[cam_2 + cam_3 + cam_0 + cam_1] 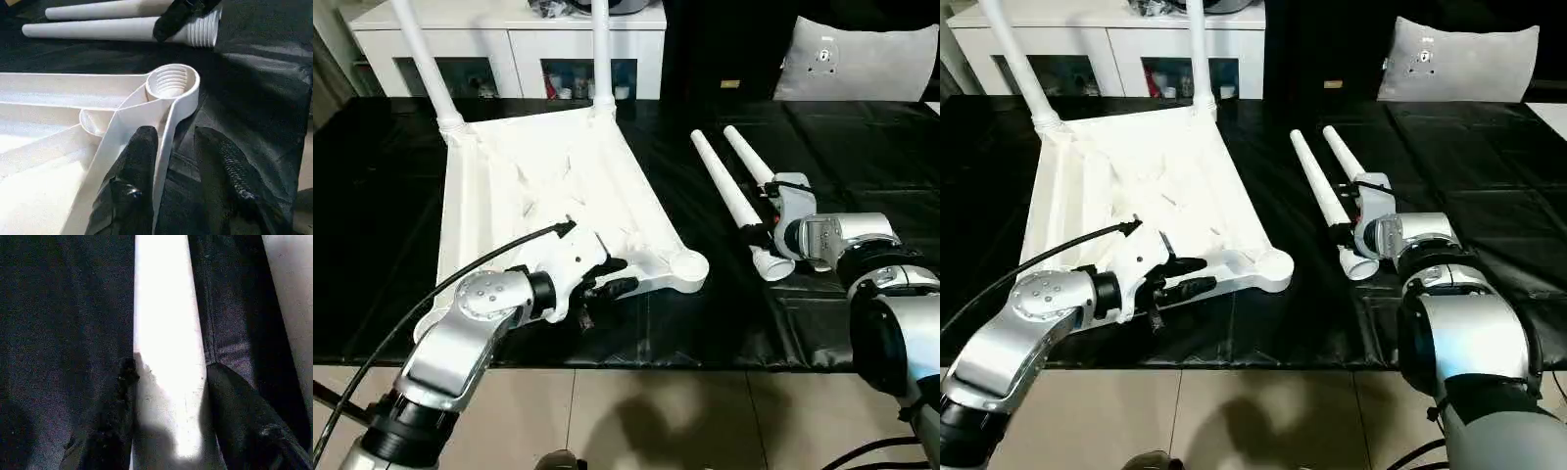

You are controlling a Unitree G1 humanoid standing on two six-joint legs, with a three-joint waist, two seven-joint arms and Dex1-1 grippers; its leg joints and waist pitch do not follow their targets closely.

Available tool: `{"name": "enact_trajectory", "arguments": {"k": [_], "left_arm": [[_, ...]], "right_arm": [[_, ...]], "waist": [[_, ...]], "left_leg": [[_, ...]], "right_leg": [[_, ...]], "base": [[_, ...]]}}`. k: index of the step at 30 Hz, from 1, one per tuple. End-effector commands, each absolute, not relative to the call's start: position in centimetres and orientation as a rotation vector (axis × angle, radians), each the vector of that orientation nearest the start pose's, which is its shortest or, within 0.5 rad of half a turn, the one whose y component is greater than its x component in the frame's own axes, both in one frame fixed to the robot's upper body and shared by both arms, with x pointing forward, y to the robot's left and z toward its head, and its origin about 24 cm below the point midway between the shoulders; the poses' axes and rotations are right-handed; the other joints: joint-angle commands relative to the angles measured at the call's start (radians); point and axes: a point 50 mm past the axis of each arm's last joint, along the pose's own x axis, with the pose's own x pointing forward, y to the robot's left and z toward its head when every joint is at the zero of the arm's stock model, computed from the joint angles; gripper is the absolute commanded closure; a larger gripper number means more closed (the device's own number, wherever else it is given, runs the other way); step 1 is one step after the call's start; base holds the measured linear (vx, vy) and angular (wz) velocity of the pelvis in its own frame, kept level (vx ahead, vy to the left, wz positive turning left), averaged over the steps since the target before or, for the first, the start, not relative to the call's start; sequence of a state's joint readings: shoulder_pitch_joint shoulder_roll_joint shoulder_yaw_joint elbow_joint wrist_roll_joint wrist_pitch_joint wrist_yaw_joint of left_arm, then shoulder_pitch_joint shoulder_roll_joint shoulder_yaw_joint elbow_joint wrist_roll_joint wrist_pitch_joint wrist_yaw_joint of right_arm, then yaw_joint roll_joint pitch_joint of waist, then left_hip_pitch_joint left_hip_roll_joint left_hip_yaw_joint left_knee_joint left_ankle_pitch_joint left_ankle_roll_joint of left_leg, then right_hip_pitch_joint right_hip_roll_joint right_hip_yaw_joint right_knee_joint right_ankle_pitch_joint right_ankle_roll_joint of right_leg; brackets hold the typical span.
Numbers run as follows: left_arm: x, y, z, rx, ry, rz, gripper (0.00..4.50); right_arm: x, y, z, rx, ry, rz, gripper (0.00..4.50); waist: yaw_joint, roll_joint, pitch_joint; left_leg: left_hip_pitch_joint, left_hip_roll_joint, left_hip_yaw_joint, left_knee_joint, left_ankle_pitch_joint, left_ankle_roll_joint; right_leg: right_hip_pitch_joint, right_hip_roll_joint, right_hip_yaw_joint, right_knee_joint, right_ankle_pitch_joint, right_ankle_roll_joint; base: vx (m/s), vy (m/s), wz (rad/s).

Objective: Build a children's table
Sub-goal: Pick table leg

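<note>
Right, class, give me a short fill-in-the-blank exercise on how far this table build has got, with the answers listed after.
1. The tabletop lies underside up with ____ legs already standing in its far corner sockets.
2. ____ loose legs lie on the black sheet.
3. The right gripper has its fingers on either side of a ____.
4. The near corner socket is ____.

Answers: two; two; leg; empty

Glossy black sheet (822, 323), seemingly plastic; smooth white legs (729, 186).

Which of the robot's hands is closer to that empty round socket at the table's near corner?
Left. The left gripper is at the tabletop's edge right beside the socket; the right gripper straddles a loose leg farther away.
</note>
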State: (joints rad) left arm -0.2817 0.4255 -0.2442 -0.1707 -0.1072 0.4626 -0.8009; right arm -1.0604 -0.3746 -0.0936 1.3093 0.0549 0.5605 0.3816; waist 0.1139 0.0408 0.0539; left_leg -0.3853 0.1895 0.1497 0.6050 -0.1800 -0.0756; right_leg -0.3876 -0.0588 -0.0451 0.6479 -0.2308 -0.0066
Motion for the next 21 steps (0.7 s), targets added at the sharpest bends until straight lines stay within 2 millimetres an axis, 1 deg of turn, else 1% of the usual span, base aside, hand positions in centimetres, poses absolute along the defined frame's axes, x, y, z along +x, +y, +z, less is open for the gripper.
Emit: {"name": "enact_trajectory", "arguments": {"k": [1,2,4,6,7,8,9,10,11,12,13,14,15,16,17,18,19,20,21], "left_arm": [[26.8,12.2,9.4,0.348,0.234,-1.022,3.07],[26.7,12.3,9.3,0.344,0.23,-1.013,3.07],[26.6,12.3,9.3,0.336,0.225,-1.004,3.07],[26.6,12.2,9.4,0.317,0.217,-0.998,3.07],[26.5,12.1,9.4,0.293,0.214,-0.995,3.07],[26.5,12.1,9.4,0.293,0.214,-0.995,3.07],[26.5,12.0,9.4,0.287,0.213,-0.994,3.07],[26.5,11.7,9.4,0.272,0.199,-0.982,3.07],[26.5,11.7,9.4,0.268,0.194,-0.978,3.07],[26.7,11.4,9.5,0.255,0.175,-0.961,3.07],[27.1,11.0,9.8,0.22,0.136,-0.916,3.07],[27.5,10.8,10.0,0.191,0.122,-0.884,3.07],[27.5,10.8,10.0,0.191,0.122,-0.884,3.07],[27.8,10.6,10.1,0.173,0.115,-0.864,3.07],[28.2,10.4,10.5,0.126,0.103,-0.848,3.07],[28.5,10.2,10.9,0.081,0.09,-0.831,3.07],[28.8,10.0,11.2,0.037,0.078,-0.819,3.07],[29.3,9.8,11.9,-0.029,0.051,-0.802,3.07],[29.4,9.8,12.1,-0.043,0.044,-0.799,2.78]], "right_arm": [[37.5,-21.4,6.4,0.114,0.807,0.164,2.65],[38.0,-21.1,7.2,0.178,0.749,0.178,2.65],[38.5,-21.0,8.1,0.239,0.675,0.188,2.66],[39.1,-20.8,9.3,0.377,0.562,0.187,2.66],[39.4,-20.8,10.1,0.436,0.507,0.197,2.66],[39.4,-20.8,10.1,0.436,0.507,0.197,2.66],[39.5,-20.8,10.4,0.458,0.489,0.203,2.66],[40.0,-20.6,11.7,0.45,0.308,0.249,2.66],[40.0,-20.6,11.9,0.44,0.277,0.26,2.66],[39.9,-20.3,11.9,0.459,0.265,0.278,2.66],[39.6,-19.8,12.1,0.474,0.222,0.328,2.66],[39.1,-19.3,12.2,0.503,0.204,0.414,2.66],[39.1,-19.3,12.2,0.503,0.204,0.414,2.66],[38.7,-18.9,12.3,0.521,0.192,0.474,2.66],[38.0,-18.5,12.4,0.545,0.146,0.541,2.66],[37.4,-18.2,12.4,0.571,0.109,0.59,2.66],[36.8,-18.0,12.5,0.595,0.073,0.636,2.66],[35.9,-17.8,12.6,0.641,0.018,0.697,2.66],[35.6,-17.7,12.7,0.652,0.006,0.711,2.66]], "waist": [[0.004,-0.008,-0.072],[0.004,-0.01,-0.073],[0.005,-0.01,-0.075],[0.006,-0.009,-0.079],[0.007,-0.009,-0.081],[0.009,-0.01,-0.086],[0.01,-0.008,-0.084],[0.011,-0.002,-0.087],[0.01,-0.007,-0.088],[0.01,-0.009,-0.09],[0.008,-0.009,-0.085],[0.011,-0.012,-0.087],[0.012,-0.012,-0.083],[0.014,-0.012,-0.084],[0.017,-0.011,-0.082],[0.02,-0.009,-0.081],[0.021,-0.012,-0.08],[0.027,-0.011,-0.082],[0.027,-0.014,-0.078]], "left_leg": [[0.009,0.027,0.007,-0.056,-0.114,0.02],[0.009,0.027,0.007,-0.056,-0.111,0.022],[0.008,0.028,0.008,-0.054,-0.1,0.027],[0.006,0.027,0.008,-0.051,-0.074,0.037],[0.004,0.027,0.009,-0.048,-0.054,0.047],[0.002,0.025,0.009,-0.044,-0.021,0.061],[0.002,0.024,0.01,-0.042,-0.014,0.068],[-0.001,0.024,0.01,-0.038,-0.001,0.082],[-0.005,0.026,0.011,-0.035,0.004,0.098],[-0.005,0.025,0.01,-0.034,0.015,0.104],[-0.007,0.023,0.011,-0.036,0.013,0.115],[-0.004,0.027,0.01,-0.035,0.014,0.117],[-0.005,0.025,0.011,-0.036,0.006,0.121],[-0.004,0.027,0.009,-0.038,-0.009,0.119],[-0.001,0.028,0.009,-0.041,-0.032,0.11],[0.0,0.031,0.01,-0.041,-0.048,0.104],[0.002,0.032,0.009,-0.044,-0.066,0.094],[0.004,0.032,0.008,-0.045,-0.064,0.084],[0.004,0.031,0.011,-0.047,-0.071,0.084]], "right_leg": [[0.047,-0.067,0.033,-0.064,0.012,-0.274],[0.048,-0.067,0.033,-0.063,0.015,-0.274],[0.049,-0.068,0.033,-0.06,0.034,-0.275],[0.05,-0.069,0.034,-0.056,0.077,-0.277],[0.05,-0.066,0.033,-0.052,0.115,-0.281],[0.049,-0.062,0.032,-0.047,0.159,-0.287],[0.045,-0.06,0.031,-0.047,0.171,-0.289],[0.044,-0.06,0.031,-0.043,0.2,-0.292],[0.044,-0.063,0.031,-0.041,0.231,-0.285],[0.045,-0.061,0.03,-0.04,0.242,-0.286],[0.045,-0.057,0.03,-0.044,0.234,-0.285],[0.046,-0.06,0.031,-0.044,0.233,-0.282],[0.047,-0.056,0.031,-0.047,0.224,-0.277],[0.046,-0.057,0.03,-0.047,0.193,-0.273],[0.044,-0.059,0.031,-0.052,0.148,-0.27],[0.042,-0.062,0.032,-0.056,0.127,-0.265],[0.043,-0.063,0.034,-0.059,0.098,-0.257],[0.043,-0.065,0.035,-0.06,0.082,-0.25],[0.042,-0.063,0.038,-0.065,0.076,-0.245]], "base": [[0.0,0.0,0.0],[0.0,0.0,0.0],[0.0,0.0,0.0],[0.0,0.0,0.0],[0.0,0.0,0.0],[0.0,0.0,0.0],[0.0,0.0,0.0],[0.0,0.0,0.0],[0.0,0.0,0.0],[0.0,0.0,0.0],[0.0,0.0,0.0],[0.0,0.0,0.0],[0.0,0.0,0.0],[0.0,0.0,0.0],[0.0,0.0,0.0],[0.0,0.0,0.0],[0.0,0.0,0.0],[0.0,0.0,0.0],[0.0,0.0,0.0]]}}
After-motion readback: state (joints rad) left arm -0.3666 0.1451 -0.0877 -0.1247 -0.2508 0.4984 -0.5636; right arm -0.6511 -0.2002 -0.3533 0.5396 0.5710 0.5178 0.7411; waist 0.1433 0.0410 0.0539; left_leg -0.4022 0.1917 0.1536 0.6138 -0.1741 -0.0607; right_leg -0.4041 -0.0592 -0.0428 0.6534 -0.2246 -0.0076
